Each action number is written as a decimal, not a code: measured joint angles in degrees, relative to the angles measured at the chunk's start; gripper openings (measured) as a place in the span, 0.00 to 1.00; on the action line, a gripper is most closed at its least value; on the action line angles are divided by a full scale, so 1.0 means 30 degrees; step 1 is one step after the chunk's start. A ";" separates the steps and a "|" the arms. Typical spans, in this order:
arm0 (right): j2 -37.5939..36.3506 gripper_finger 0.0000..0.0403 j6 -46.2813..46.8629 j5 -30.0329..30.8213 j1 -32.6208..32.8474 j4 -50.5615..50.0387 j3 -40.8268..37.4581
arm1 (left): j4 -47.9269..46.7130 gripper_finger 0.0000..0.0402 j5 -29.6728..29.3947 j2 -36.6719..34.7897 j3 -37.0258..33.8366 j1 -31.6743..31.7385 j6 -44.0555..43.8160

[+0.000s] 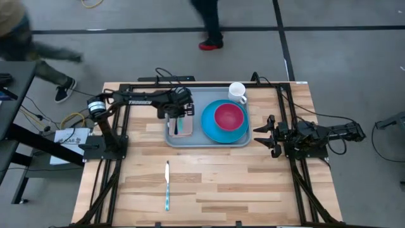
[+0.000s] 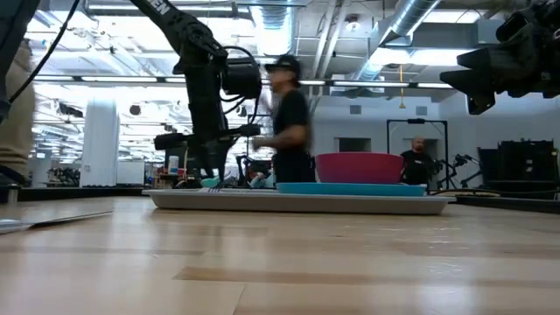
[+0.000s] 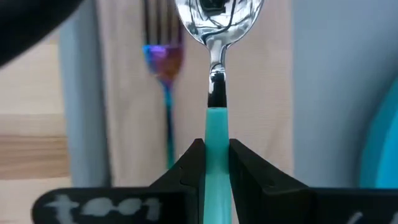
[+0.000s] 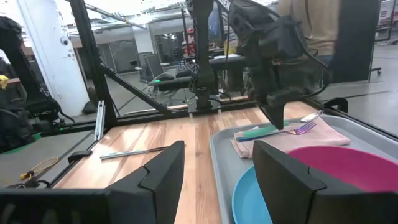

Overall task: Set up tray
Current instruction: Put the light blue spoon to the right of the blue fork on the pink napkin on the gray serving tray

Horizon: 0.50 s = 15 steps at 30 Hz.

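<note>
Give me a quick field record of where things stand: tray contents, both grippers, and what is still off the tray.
tray: napkin, fork, blue plate with pink bowl, white mug
left gripper: over the napkin, shut on teal-handled spoon
right gripper: open, waiting right of the tray
white mug: on the tray, in its far right corner
knife: on the table, near side

Left gripper point(image 1: 180, 118) hides most of the napkin point(image 1: 184, 126) w/ the cutlery in high view. Spoon point(image 3: 217, 37) bowl cut off at frame edge on wrist cam. Person point(image 2: 287, 122) in low view = blurred.
</note>
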 joint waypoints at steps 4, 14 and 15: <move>0.0001 0.45 0.0001 0.0001 0.0000 0.0007 0.0000 | -0.0376 0.08 0.0077 0.0000 0.0000 0.0145 -0.0076; 0.0005 0.45 -0.0001 0.0000 -0.0003 0.0007 0.0000 | -0.0442 0.19 0.0083 -0.0009 0.0000 0.0130 -0.0324; 0.0000 0.45 0.0001 0.0003 0.0000 0.0007 0.0000 | -0.0438 0.19 0.0090 -0.0015 0.0000 0.0130 -0.0325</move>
